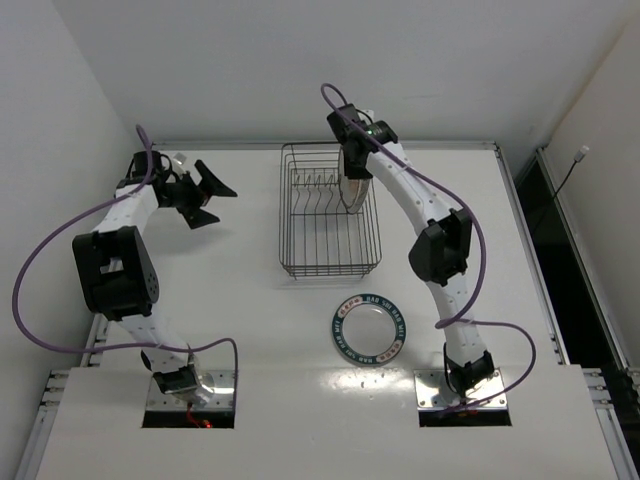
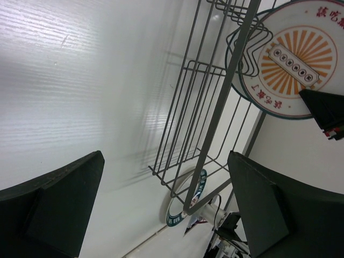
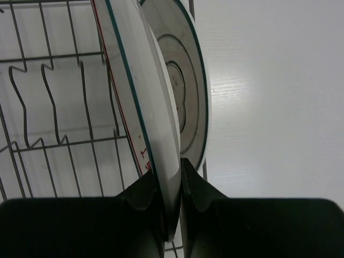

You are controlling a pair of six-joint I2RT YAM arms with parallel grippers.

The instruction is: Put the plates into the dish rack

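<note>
Our right claw (image 3: 170,180) pinches the rim of the sunburst plate (image 2: 279,75), which stands on its edge inside the dish rack (image 1: 310,240). Another plate (image 3: 188,91) seems to stand just behind it, but we can't be sure. Our left claw (image 1: 211,198) is spread wide and holds nothing. One teal-rim plate (image 1: 369,328) lies on the table (image 1: 240,330), not loaded yet.

At lower centre, the right claw (image 3: 169,180) pinches the rim of an upright white round plate (image 3: 146,97) edged in teal. Just right of it stands a second white plate (image 3: 188,91). A dark wire dish rack (image 3: 54,57) is at left and the white bench (image 3: 279,97) at right.
</note>
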